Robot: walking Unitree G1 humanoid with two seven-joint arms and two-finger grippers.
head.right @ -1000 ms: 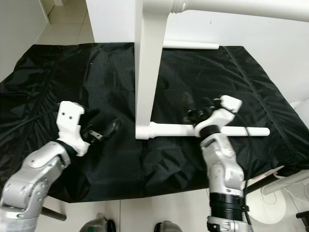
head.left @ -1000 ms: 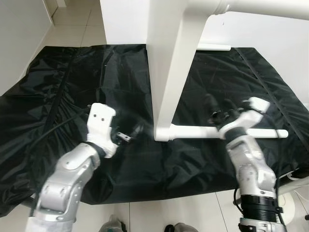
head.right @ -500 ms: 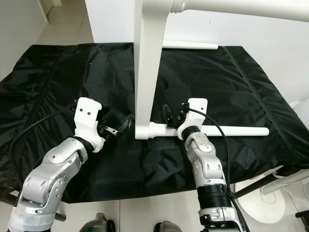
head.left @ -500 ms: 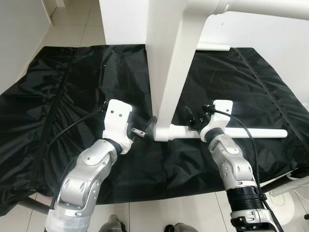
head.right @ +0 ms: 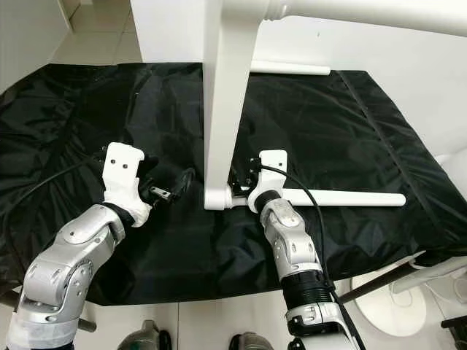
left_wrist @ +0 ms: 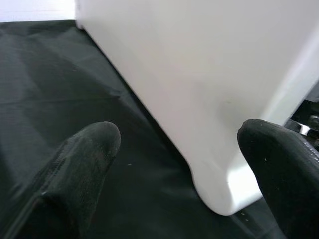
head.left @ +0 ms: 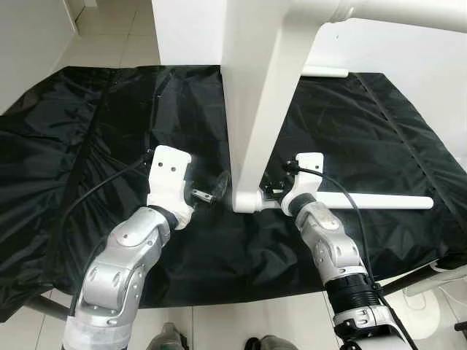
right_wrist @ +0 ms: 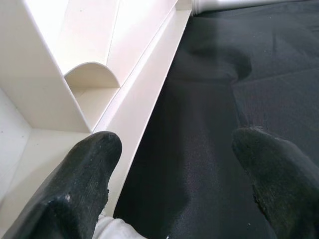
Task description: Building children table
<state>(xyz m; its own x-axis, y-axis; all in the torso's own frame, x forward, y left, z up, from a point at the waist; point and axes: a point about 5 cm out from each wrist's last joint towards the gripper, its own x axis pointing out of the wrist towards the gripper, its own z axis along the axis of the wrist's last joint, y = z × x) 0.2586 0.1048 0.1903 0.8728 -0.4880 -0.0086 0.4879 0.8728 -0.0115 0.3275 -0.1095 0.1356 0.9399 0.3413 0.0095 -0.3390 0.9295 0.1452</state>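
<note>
A white children's table (head.left: 259, 109) stands on its edge on a black sheet (head.left: 131, 117), with one round leg (head.left: 365, 200) lying low along the sheet toward the right. Another leg (head.left: 394, 11) sticks out at the top. My left gripper (head.left: 219, 186) is open just left of the tabletop's bottom corner (left_wrist: 219, 194), its fingers (left_wrist: 84, 169) spread either side of the white edge. My right gripper (head.left: 273, 188) is open at the base of the low leg, right of the tabletop. The right wrist view looks between the fingertips (right_wrist: 94, 159) at the table's underside frame (right_wrist: 89, 79).
The black sheet covers a work table, wrinkled, with white tiles (head.left: 117, 36) beyond its far edge and at the near edge. A third white leg (head.left: 325, 71) shows behind the tabletop. A white stand base (head.right: 387, 288) and dark rods sit at the near right.
My right gripper slid left along the low leg up to the tabletop. My left gripper moved right to the tabletop's bottom corner, then eased back slightly.
</note>
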